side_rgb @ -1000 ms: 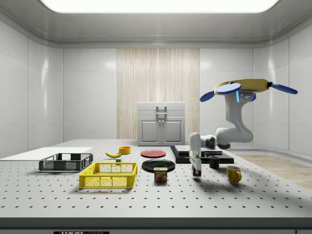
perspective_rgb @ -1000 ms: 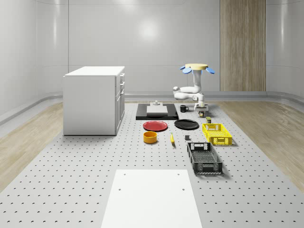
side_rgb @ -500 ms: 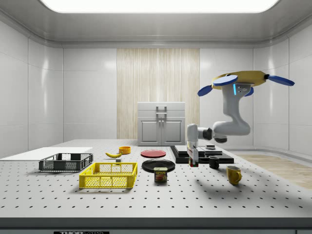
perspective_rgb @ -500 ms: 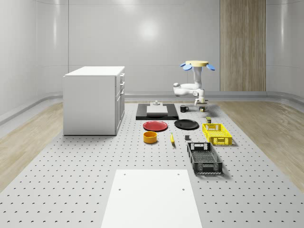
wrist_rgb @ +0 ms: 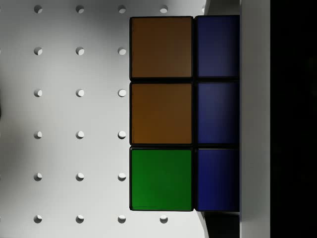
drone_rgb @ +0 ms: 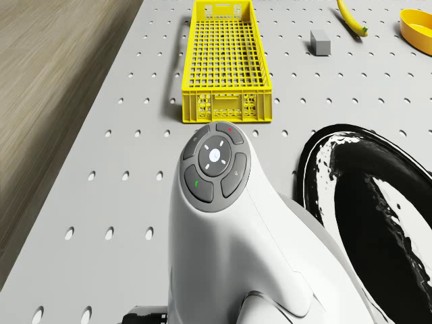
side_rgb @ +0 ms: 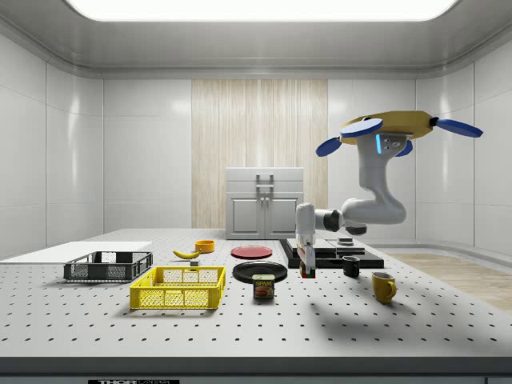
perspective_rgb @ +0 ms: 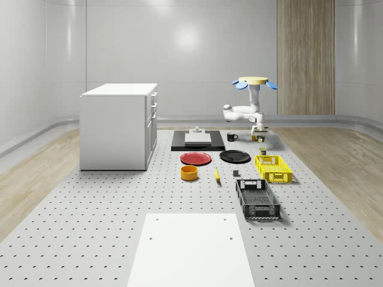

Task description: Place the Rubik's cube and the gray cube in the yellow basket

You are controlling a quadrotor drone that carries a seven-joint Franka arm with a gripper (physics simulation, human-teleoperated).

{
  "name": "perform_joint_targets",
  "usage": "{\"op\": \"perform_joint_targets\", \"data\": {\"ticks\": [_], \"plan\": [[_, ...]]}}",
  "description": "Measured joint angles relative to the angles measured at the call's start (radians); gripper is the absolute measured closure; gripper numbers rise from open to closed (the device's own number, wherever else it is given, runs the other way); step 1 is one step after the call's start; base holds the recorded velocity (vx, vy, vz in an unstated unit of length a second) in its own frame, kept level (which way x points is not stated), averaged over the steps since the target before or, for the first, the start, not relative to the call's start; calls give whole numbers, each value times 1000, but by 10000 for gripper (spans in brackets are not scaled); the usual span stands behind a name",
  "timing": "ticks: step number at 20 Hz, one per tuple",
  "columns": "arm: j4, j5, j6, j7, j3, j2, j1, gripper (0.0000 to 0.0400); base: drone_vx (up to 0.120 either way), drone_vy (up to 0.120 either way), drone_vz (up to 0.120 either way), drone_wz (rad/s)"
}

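Orange, green and blue tiles of the Rubik's cube [wrist_rgb: 183,114] sit right in front of the wrist camera, clamped in the gripper [side_rgb: 307,270] and lifted clear of the worktop [perspective_rgb: 108,209]. Drone [side_rgb: 396,130] hovers near the worktop's far edge. Yellow basket [drone_rgb: 223,61] stands toward the right edge; gray cube [drone_rgb: 320,42] lies just beside it, between basket and banana [drone_rgb: 351,17].

Rubik's cube [wrist_rgb: 183,114] partly behind a gripper finger; black plate [drone_rgb: 378,202] cut off by the frame edge.
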Motion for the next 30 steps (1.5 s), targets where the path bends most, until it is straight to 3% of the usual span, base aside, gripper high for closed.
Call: {"op": "perform_joint_targets", "data": {"ticks": [30], "plan": [[2, 24, 55, 9, 12, -58, -11, 75, 120, 0, 5, 0]]}}
